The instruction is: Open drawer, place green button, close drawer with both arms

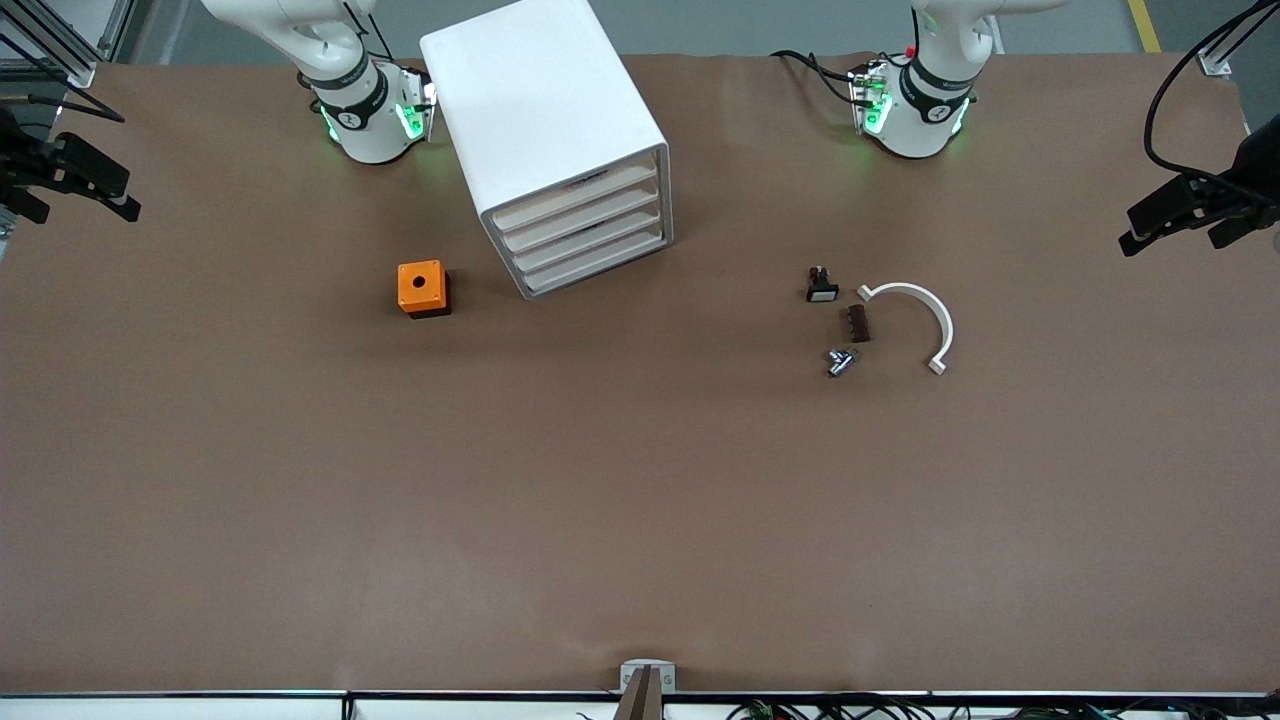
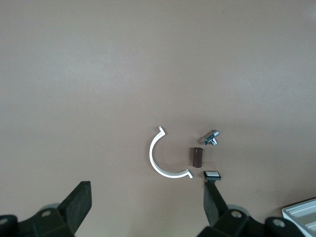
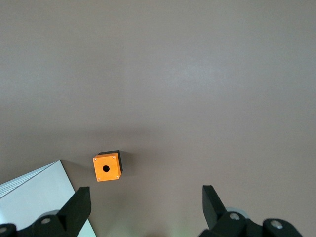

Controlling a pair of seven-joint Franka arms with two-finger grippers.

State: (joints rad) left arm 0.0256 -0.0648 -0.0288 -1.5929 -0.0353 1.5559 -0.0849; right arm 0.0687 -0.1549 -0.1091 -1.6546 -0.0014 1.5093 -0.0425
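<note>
The white cabinet (image 1: pixel 545 100) stands near the right arm's base, with its four cream-fronted drawers all shut. The drawer (image 1: pixel 595 268) is the lowest of them. The button is in view. My left gripper (image 2: pixel 146 192) hangs open and empty high over the table. Below it lie a white arc (image 2: pixel 154 155) and some small parts. My right gripper (image 3: pixel 145 193) is also open and empty, high over bare table beside the orange box (image 3: pixel 107 167) and a cabinet corner (image 3: pixel 29 197). Both grippers show in the front view.
Toward the left arm's end lie a black button with a white face (image 1: pixel 822 285), a brown block (image 1: pixel 858 323), a silvery metal part (image 1: pixel 840 361) and the white arc (image 1: pixel 915 320). The orange box (image 1: pixel 422 288) with a hole sits beside the cabinet. Black grippers overhang both table ends.
</note>
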